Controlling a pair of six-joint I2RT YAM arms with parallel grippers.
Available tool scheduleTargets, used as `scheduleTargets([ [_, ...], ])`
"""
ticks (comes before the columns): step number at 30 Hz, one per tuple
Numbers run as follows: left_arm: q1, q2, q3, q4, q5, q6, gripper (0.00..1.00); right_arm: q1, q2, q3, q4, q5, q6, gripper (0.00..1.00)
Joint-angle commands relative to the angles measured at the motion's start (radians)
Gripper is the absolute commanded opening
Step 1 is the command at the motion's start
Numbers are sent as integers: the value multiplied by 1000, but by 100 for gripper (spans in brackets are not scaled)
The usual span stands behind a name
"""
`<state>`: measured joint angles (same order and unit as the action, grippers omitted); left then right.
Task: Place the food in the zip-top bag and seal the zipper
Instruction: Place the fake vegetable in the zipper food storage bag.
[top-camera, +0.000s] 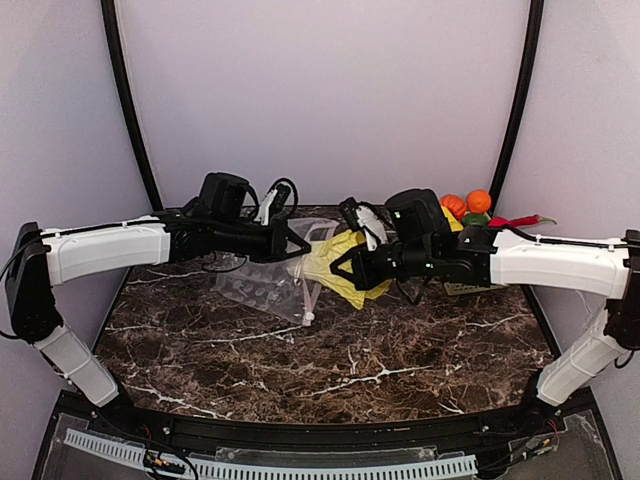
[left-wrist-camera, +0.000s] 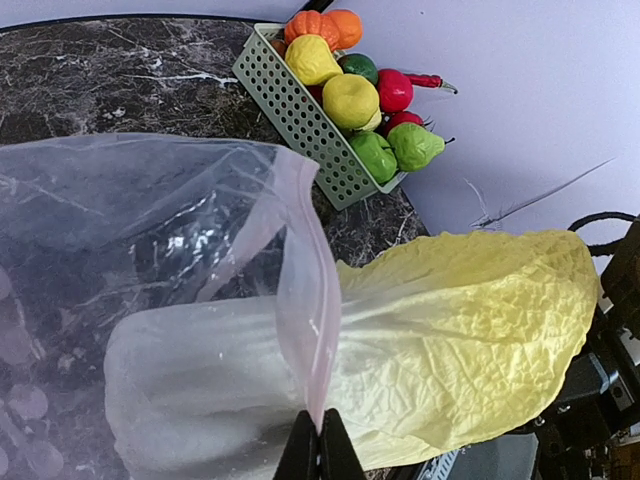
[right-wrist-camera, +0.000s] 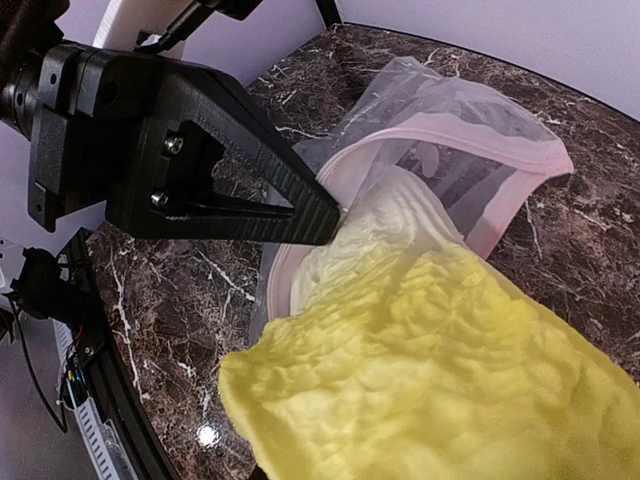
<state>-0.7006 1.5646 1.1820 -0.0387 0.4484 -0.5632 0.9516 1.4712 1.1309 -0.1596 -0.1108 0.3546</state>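
My left hand (left-wrist-camera: 320, 452) clamps the pale pink zipper strip (left-wrist-camera: 318, 330) of the clear dotted plastic bag (left-wrist-camera: 120, 220). My right hand (top-camera: 351, 267) clamps the yellow-white leafy cabbage (left-wrist-camera: 470, 340), half inside from 3 o'clock. Risk: pushing drags the strip from my grip.

Dark brown marble table (top-camera: 350, 370) with white veining, filling the floor of the enclosure. Pale lavender backdrop (top-camera: 320, 90), plain and matt, closing the far side and both flanks. Two black curved poles, left (top-camera: 128, 100) and right (top-camera: 520, 100), rising from the table's far corners and leaning apart towards the top. Pale green mesh basket (left-wrist-camera: 300, 110), rectangular, walls pierced with rows of small holes, standing at the far right corner of the table, near the backdrop. White slotted strip (top-camera: 300, 465) running along the black near edge, with thin wires beside it.
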Motion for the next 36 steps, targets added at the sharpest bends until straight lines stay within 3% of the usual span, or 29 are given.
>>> scheduleTargets([
  [1, -26, 10, 36, 15, 20, -5, 1, 13, 39, 66, 65, 53, -3, 0],
  [12, -32, -33, 18, 91, 82, -57, 1, 10, 175, 131, 57, 85, -33, 0],
  [23, -28, -33, -32, 67, 52, -37, 1, -25, 52, 39, 286, -298, -69, 0],
  [32, -30, -32, -33, 223, 226, -122, 1, -29, 245, 89, 247, -252, -111, 0],
  [36, -31, -56, -51, 275, 242, -153, 1, -30, 277, 113, 250, -264, -106, 0],
])
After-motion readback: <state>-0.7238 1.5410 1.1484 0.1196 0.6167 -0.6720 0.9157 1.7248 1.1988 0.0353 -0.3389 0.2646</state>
